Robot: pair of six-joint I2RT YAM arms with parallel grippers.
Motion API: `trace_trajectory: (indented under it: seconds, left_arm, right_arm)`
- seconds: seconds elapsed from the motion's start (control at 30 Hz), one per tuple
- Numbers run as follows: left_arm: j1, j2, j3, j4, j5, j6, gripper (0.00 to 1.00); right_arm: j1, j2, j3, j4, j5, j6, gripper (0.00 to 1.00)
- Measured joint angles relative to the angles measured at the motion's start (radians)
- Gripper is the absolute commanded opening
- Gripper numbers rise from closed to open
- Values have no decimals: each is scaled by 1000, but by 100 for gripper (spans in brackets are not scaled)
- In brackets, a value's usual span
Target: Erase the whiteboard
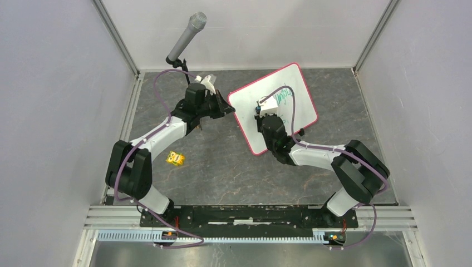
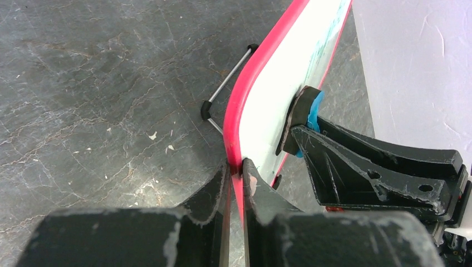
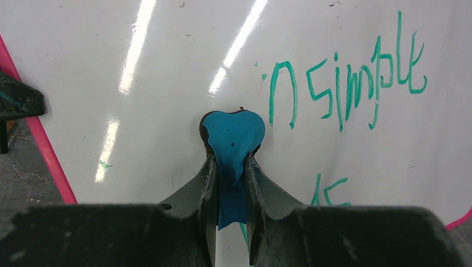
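Right wrist view first: your right gripper (image 3: 229,167) is clenched on a blue eraser (image 3: 232,133). The pad stands out past the fingertips, against the whiteboard (image 3: 167,61). From the pad, green writing (image 3: 345,78) lies at 2 o'clock, near, its line running 9 to 3 along the board's long axis. A second scrap of green sits at 5 o'clock, partly hidden behind your finger. Toward 9 and 10 o'clock the face is bare white but for glare streaks. Judgement: the next stroke wants to travel toward 3 o'clock, along the line rather than across it.

Left wrist view: your left gripper (image 2: 236,169) is clamped on the pink frame (image 2: 261,55), one finger on each side of the edge, steadying the tilted board. A wire foot (image 2: 225,83) shows behind it; whether it touches the table (image 2: 83,83) you cannot tell. This view is edge-on. It shows the eraser's black backing seated on the face, which the right wrist view cannot confirm, but almost none of the writing.

Top external: the board stands at centre rear. The left arm is at its 9 o'clock edge. The right arm is over the face and nearer the marks. A microphone (image 1: 186,36) and a small yellow block (image 1: 176,158) lie well apart from the work.
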Motion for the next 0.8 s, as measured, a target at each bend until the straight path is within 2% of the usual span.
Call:
trace_trajectory:
  seconds: [0.43, 0.8]
  left_arm:
    - [-1, -4, 0, -5, -6, 0, 6]
    - [-1, -4, 0, -4, -5, 0, 6]
  right_arm:
    - [148, 55, 83, -32, 34, -97, 17]
    - [157, 57, 84, 5, -36, -180, 17]
